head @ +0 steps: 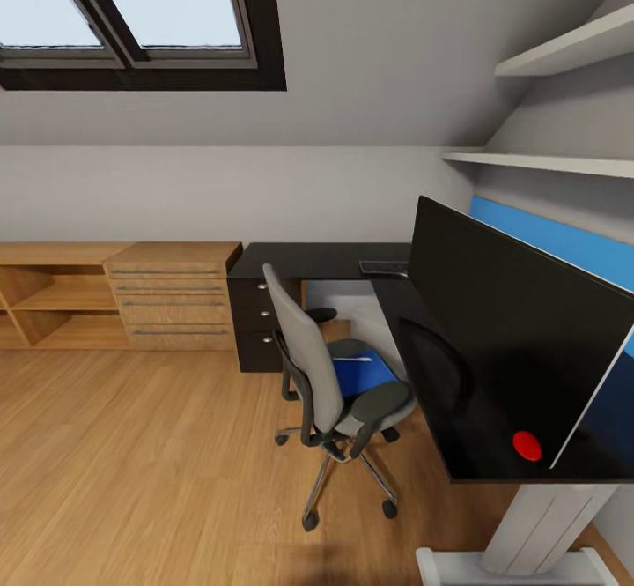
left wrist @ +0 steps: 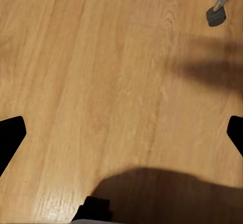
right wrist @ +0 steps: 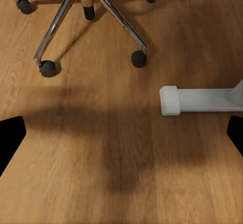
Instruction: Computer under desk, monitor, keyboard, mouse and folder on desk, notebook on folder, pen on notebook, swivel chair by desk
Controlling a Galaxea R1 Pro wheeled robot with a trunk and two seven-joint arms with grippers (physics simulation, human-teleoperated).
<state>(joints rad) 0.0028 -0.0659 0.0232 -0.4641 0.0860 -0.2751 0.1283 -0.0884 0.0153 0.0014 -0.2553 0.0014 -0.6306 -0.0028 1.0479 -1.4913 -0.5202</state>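
- Both grippers were empty as far as the wrist views showed: in each one the two dark fingertips sat at opposite sides of the picture, spread wide, with nothing but wooden floor between them. Left gripper [left wrist: 121,133] hung over bare floor [left wrist: 91,72]; right gripper [right wrist: 121,133] hung over floor near the chair's wheels.
- Head view: the monitor [head: 519,339] stood on the desk [head: 326,260], on the near arm of the L close to its front edge, so that part looked done. The keyboard [head: 385,266] lay on the desk near the inner corner, just beyond the monitor's far end; I judged it close enough to count as next to it.
- Head view: the swivel chair [head: 330,383] stood on the floor just beside the desk, in the crook of the L. The blue folder [head: 363,373] lay on its seat with a thin whitish stick, probably the pen [head: 357,359], on top, so moving the folder was left to do.
- Head view: I could not make out a mouse, notebook or computer, so their state could not be judged.
- Left wrist view: one chair wheel [left wrist: 215,16] showed at the corner of the picture.
- Right wrist view: the chair's chrome star base [right wrist: 86,11] stood near the white foot of the desk leg [right wrist: 202,100], apart from it.
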